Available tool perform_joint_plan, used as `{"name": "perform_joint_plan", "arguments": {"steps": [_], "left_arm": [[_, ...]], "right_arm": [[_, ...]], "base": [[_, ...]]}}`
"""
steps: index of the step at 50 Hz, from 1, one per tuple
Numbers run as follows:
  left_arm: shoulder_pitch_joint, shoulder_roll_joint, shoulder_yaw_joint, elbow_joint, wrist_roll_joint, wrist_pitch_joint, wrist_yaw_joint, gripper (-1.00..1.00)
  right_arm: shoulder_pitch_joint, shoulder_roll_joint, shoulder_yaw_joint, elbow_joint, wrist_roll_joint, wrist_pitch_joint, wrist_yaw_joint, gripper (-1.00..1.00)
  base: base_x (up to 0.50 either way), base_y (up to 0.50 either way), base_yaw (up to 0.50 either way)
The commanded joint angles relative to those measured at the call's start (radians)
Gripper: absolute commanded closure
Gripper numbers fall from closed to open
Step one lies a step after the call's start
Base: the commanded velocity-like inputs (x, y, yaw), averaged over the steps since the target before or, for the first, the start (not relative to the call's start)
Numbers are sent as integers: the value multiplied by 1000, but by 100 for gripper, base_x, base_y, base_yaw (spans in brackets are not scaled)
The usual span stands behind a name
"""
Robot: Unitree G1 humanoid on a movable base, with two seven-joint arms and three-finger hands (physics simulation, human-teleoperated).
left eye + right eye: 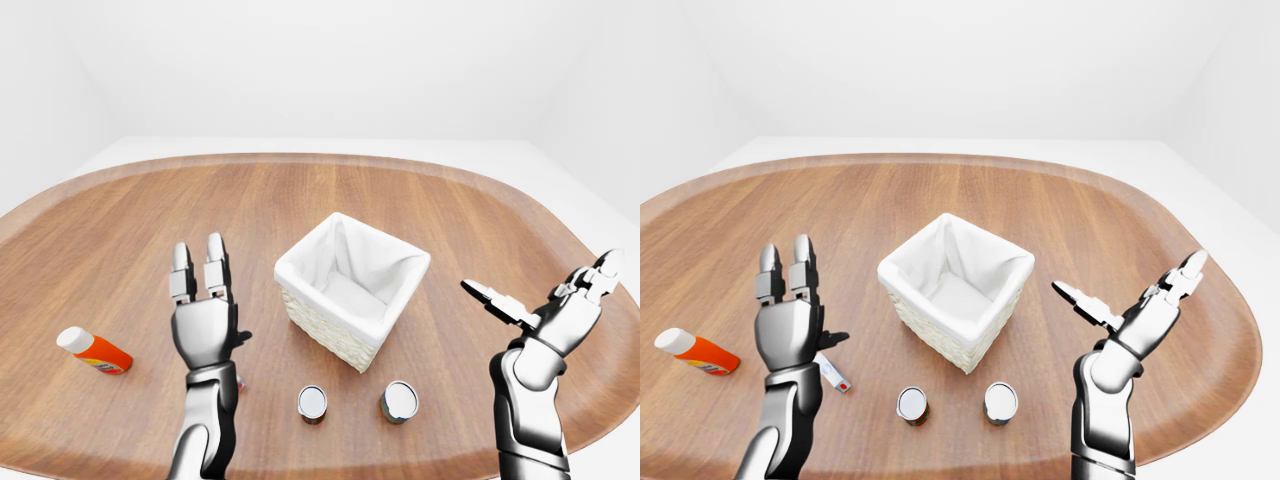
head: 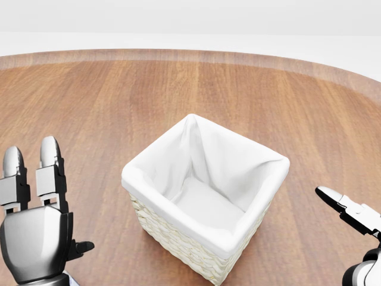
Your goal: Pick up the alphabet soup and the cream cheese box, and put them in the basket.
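The white-lined wicker basket (image 1: 352, 290) stands mid-table, with nothing inside it in the head view. Two silver-lidded cans (image 1: 312, 403) (image 1: 399, 401) stand upright just below it in the left-eye view; I cannot tell which is the alphabet soup. A flat white box with a red corner (image 1: 832, 373), perhaps the cream cheese, lies partly hidden under my left forearm. My left hand (image 1: 205, 300) is raised left of the basket, open, fingers pointing up, holding nothing. My right hand (image 1: 545, 305) hovers open to the basket's right, thumb toward it.
An orange bottle with a white cap (image 1: 92, 351) lies on its side at the far left of the oval wooden table (image 1: 320, 200). The table's rim curves close below the cans.
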Motion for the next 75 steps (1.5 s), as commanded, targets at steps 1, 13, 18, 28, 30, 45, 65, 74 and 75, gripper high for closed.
{"name": "perform_joint_plan", "arguments": {"steps": [1,13,18,28,30,45,65,74,75], "left_arm": [[73,-23,13,-38,78,0,0,-100],[162,-50,40,-184,173,0,0,-100],[205,-58,35,-235,212,0,0,-100],[243,-40,42,-150,230,0,0,-100],[248,-37,48,-131,230,0,0,-100],[290,-21,81,-33,216,0,0,-100],[224,8,57,212,196,0,0,-100],[84,16,-12,487,166,0,0,-100],[73,19,-15,509,157,0,0,-100]], "right_arm": [[0,0,1,-5,-7,0,0,-100],[2,1,2,-4,-10,0,0,-100],[3,2,1,-5,-11,0,0,-100],[0,0,1,4,-10,0,0,-100],[2,1,1,-6,-10,0,0,-100],[-1,-2,0,5,-11,0,0,-100],[-3,-3,-1,4,-14,0,0,-100],[-4,-3,0,9,-15,0,0,-100],[-5,-4,0,14,-14,0,0,-100]], "base": [[0,0,0],[0,0,0],[0,0,0],[0,0,0],[0,0,0],[0,0,0],[0,0,0],[0,0,0],[0,0,0]]}}
